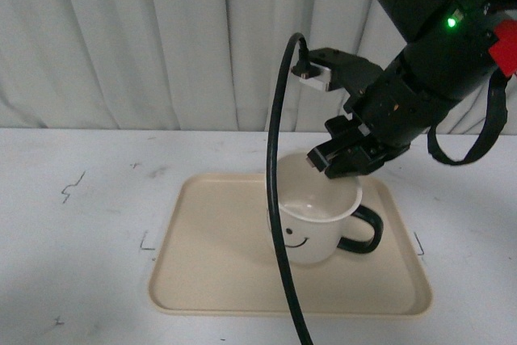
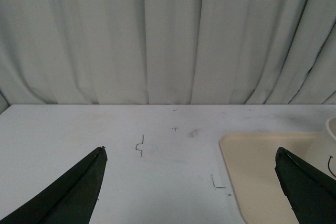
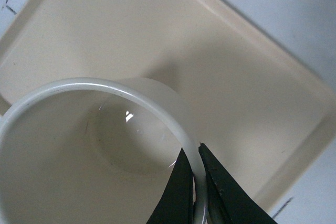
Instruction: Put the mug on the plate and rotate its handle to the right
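The cream-white mug [image 1: 317, 222] stands upright on the beige plate [image 1: 210, 248], right of its middle. Its smiley face looks to the front left and its black handle [image 1: 363, 232] points right. My right gripper [image 1: 343, 159] comes down from the upper right and is shut on the mug's far rim; in the right wrist view the two black fingers [image 3: 181, 182] pinch the rim of the mug [image 3: 79, 145], one inside and one outside. My left gripper [image 2: 190, 179] is open over the bare table, with the plate [image 2: 257, 171] and an edge of the mug [image 2: 326, 150] on one side of it.
The white table [image 1: 73, 232] carries small black marks left of the plate. A grey curtain [image 1: 161, 38] hangs behind the table. A black cable [image 1: 279, 199] loops down from my right arm in front of the mug.
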Controlling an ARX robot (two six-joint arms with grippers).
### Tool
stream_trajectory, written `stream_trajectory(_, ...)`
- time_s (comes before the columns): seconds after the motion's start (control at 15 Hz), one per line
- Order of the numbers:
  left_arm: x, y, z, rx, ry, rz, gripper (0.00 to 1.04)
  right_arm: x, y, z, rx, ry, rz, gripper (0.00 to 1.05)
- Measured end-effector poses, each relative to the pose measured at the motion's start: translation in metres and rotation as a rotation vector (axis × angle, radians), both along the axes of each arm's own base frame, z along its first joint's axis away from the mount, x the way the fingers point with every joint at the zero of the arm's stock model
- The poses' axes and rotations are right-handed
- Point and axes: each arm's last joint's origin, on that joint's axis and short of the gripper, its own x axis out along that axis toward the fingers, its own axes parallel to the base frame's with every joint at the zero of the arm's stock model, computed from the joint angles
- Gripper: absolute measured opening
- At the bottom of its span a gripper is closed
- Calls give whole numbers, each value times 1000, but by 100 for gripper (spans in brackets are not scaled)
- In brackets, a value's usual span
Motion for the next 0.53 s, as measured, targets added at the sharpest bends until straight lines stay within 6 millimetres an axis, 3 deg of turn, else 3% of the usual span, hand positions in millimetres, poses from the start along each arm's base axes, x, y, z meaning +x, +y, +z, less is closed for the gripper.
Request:
stream_trajectory(0.2, 0, 0, 0, 0, 0, 0, 98, 8, -1, 7, -95, -61, 283, 3)
stream_trajectory(0.33, 0, 0, 0, 0, 0, 0, 98, 11, 7, -14, -159, -36, 502, 3)
stream_trajectory(0.53, 0, 0, 0, 0, 0, 0, 98, 14, 24, -14, -164, -62, 574, 3)
